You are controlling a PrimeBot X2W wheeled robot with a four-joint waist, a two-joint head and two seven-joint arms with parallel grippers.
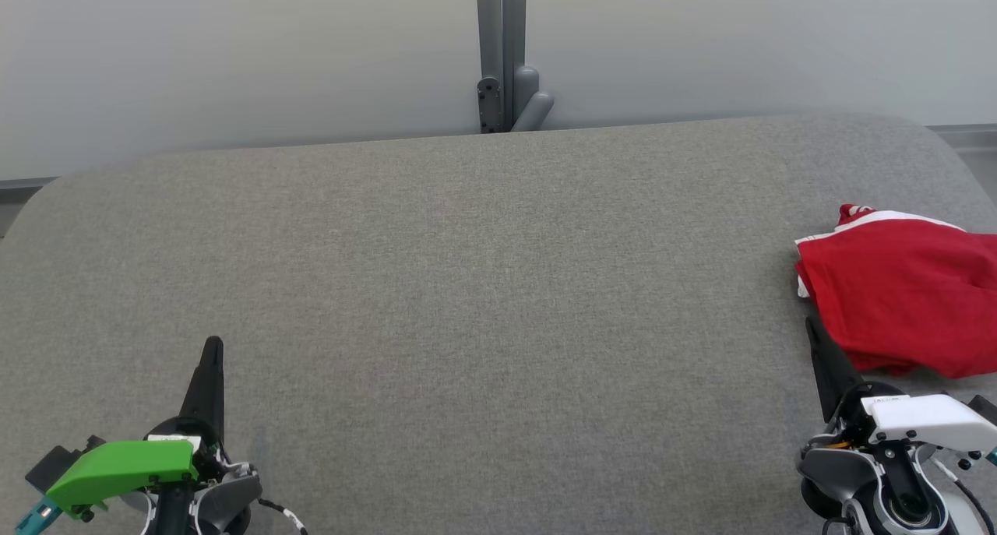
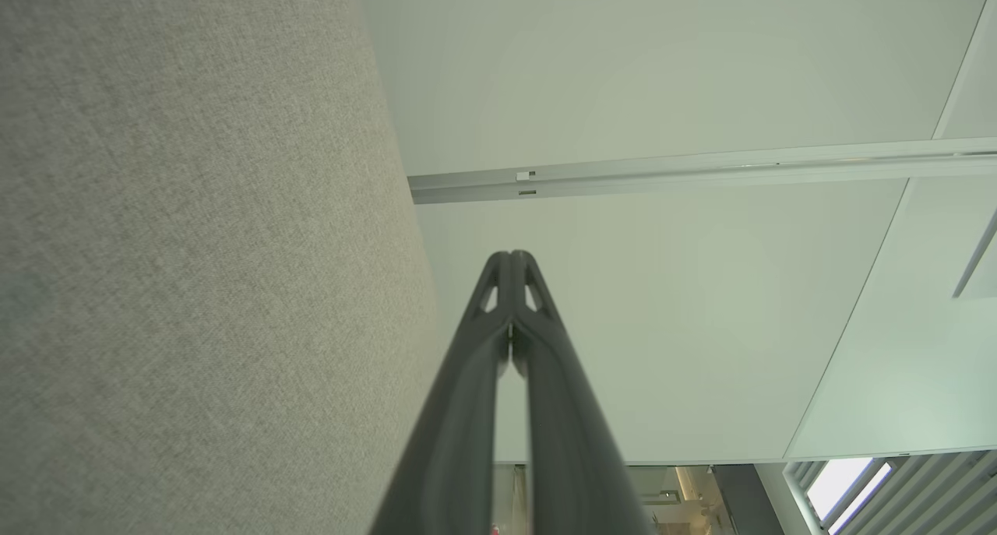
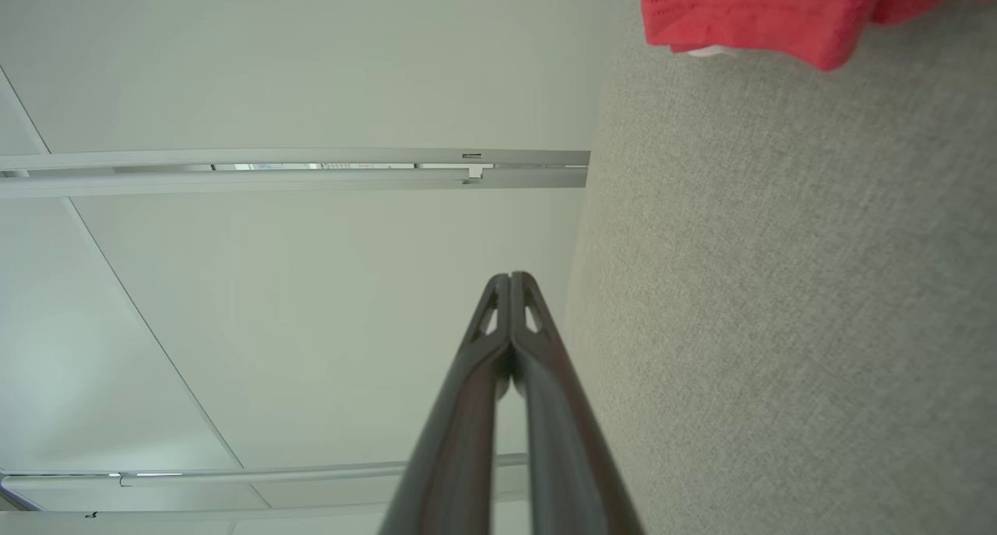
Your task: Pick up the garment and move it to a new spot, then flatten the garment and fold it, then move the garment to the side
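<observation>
A red garment (image 1: 903,293) with white trim lies folded at the right edge of the frame, on the grey fabric-covered table (image 1: 498,286). At the lower left, the left claw (image 1: 212,348) has its two dark fingers pressed together, holding nothing. At the lower right, the right claw (image 1: 814,329) is likewise closed and empty, near the garment's lower left corner. In the right wrist view, the cloth sits clear of the fingertips.

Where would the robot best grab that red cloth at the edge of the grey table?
The red garment lies folded on the table. Its near-left hem is probably best: it lies exposed just beyond the right arm's shut jaws, so come from the robot's side, low along the table.
</observation>
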